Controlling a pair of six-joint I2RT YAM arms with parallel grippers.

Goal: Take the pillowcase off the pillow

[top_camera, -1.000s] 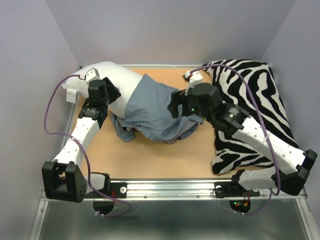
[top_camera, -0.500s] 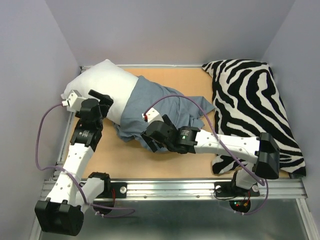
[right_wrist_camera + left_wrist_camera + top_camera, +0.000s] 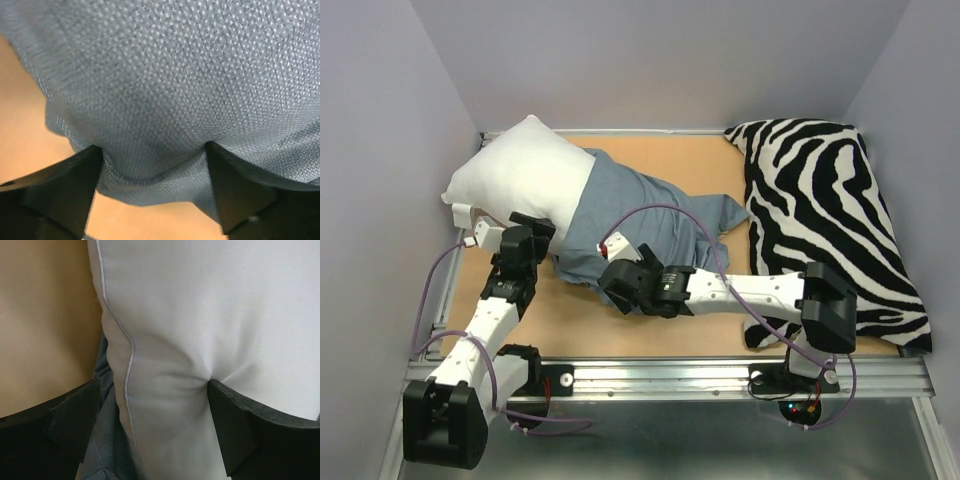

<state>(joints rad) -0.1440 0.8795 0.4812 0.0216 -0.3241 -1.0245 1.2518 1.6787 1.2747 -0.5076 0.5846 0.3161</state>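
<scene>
The white pillow [image 3: 525,170] lies at the back left, its right half inside the blue-grey pillowcase [image 3: 640,215], which shows its plain side and spreads toward the middle. My left gripper [image 3: 525,240] is at the pillow's near edge; in the left wrist view [image 3: 151,390] its jaws press into the white pillow [image 3: 200,315], with pillowcase fabric [image 3: 107,440] beside the left finger. My right gripper [image 3: 617,283] is at the pillowcase's near edge; in the right wrist view [image 3: 155,155] its jaws stand open around a bulging fold of the pillowcase [image 3: 175,75] just above the table.
A black-and-white zebra-print cushion [image 3: 820,200] fills the right side of the wooden table [image 3: 660,150]. A metal rail [image 3: 670,375] runs along the near edge. Grey walls stand close on the left, back and right. Purple cables loop over both arms.
My left arm drew back toward the near edge to the pillow's near side. My right arm swung from the pillowcase's right end to its near edge. The pillow shows more white.
</scene>
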